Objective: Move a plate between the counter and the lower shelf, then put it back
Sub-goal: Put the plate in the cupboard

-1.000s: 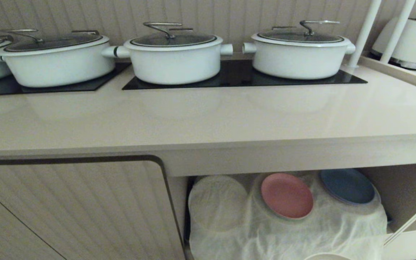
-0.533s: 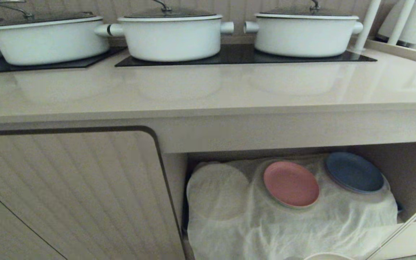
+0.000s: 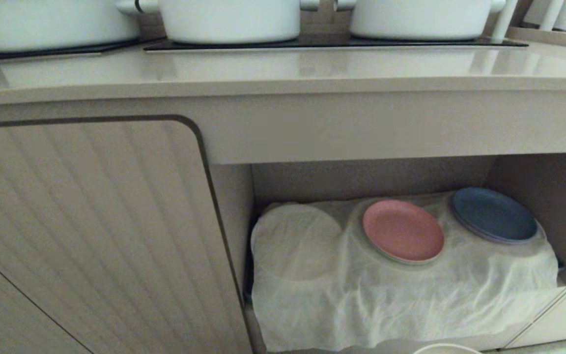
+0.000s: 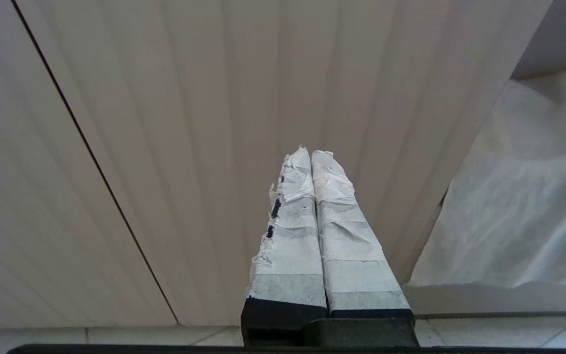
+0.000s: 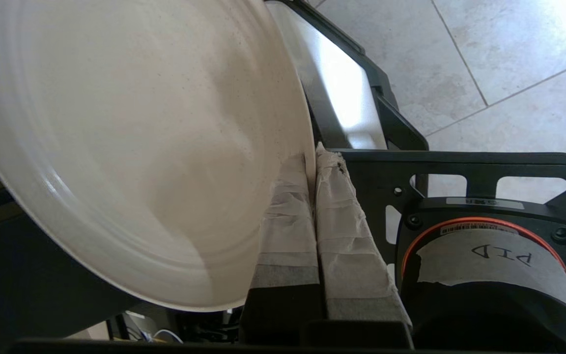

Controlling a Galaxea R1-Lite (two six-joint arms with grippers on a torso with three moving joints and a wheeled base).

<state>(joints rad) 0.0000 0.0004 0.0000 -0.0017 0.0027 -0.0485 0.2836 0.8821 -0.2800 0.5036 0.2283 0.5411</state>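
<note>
You have the plate [image 5: 130, 147], a round matte cream disc with a flat centre and a low raised rim, pinched at its edge by the right gripper [image 5: 312, 167], whose tape-wrapped fingers [image 5: 288, 216] are clamped tight on the rim; in the head view only a sliver of that rim shows at the bottom edge, right of centre. Your left gripper [image 4: 311, 157] has its two taped fingers pressed together on nothing, in front of the ribbed cabinet door [image 3: 91, 231].

The counter [image 3: 283, 69], a smooth, glossy pale-beige slab with a rounded front edge, runs across the top of the head view, with white pots [image 3: 229, 19] on black glass hob panels [image 3: 337, 43]. Below it, lower right, the lower shelf [image 3: 371, 177] is draped with a wrinkled white cloth [image 3: 386, 300]; a pink plate [image 3: 403, 230] and a blue plate [image 3: 494, 215] lie on it, and a round bulge shows under the cloth to their left. Pale floor tiles [image 5: 460, 54] show in the right wrist view.

Against the earlier frames, the whole head view has dropped: the pots are cut off at the top and the shelf shows deeper. That is camera motion, not object motion.
</note>
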